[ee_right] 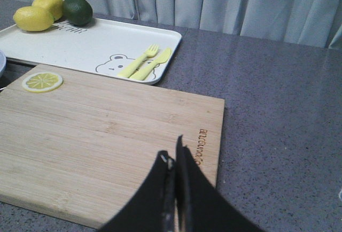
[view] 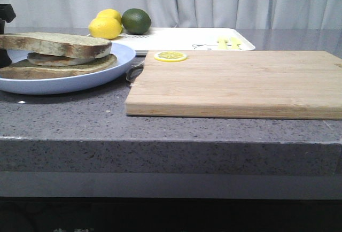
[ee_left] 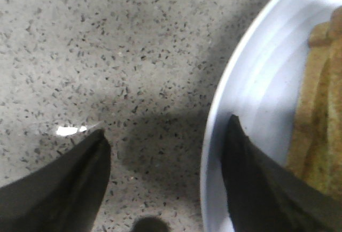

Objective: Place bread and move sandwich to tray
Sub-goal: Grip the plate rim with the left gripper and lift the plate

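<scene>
Two slices of brown bread already sandwich the egg: the bread lies as the top slice of the sandwich on its light-blue plate, at the left edge of the front view. So, as I judge it, the placing is done and the move to the tray is the step now in hand.

At the bottom of the left wrist view the left gripper has its dark fingers spread wide, one over the speckled counter, the other over the plate's rim, holding nothing. Whether either finger touches the rim I cannot tell. The next move seems to call for closing on that thin rim, lifting level so the stack does not slide, and carrying it back to the tray, which lies in the upper middle of the front view, behind the cutting board.

Low in the centre of the right wrist view, the right gripper has its fingers pressed together, empty, above the board.

Crust looks rough and tan, the plate smooth and glossy, the tray shallow and white with rounded corners and a bear print. The board is pale grained wood, bearing a lemon slice. Lemons and a lime sit at the tray's far left.
</scene>
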`<action>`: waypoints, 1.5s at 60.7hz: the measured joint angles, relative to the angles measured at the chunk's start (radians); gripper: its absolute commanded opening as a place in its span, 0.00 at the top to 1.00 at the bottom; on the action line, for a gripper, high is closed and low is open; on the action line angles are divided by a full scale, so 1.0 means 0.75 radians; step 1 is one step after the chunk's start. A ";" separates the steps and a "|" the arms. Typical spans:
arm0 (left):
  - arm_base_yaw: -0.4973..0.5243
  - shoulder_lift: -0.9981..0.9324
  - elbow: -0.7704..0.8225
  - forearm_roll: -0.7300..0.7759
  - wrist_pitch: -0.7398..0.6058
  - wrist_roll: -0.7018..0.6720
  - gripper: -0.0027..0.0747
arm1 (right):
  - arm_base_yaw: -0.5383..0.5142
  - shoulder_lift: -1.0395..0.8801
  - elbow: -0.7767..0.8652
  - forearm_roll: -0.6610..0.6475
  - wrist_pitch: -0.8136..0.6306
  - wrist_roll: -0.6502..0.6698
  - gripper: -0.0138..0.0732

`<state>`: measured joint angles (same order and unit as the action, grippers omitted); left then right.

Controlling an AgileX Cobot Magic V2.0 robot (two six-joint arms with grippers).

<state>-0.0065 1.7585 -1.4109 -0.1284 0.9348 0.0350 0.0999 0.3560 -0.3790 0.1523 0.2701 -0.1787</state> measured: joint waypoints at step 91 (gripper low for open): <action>0.253 0.139 -0.484 -1.006 0.280 0.438 0.99 | 0.000 0.000 0.000 -0.002 0.000 0.002 0.97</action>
<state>0.1831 1.8625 -1.7741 -0.8832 1.1448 0.3638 0.0999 0.3560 -0.3790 0.1506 0.2701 -0.1769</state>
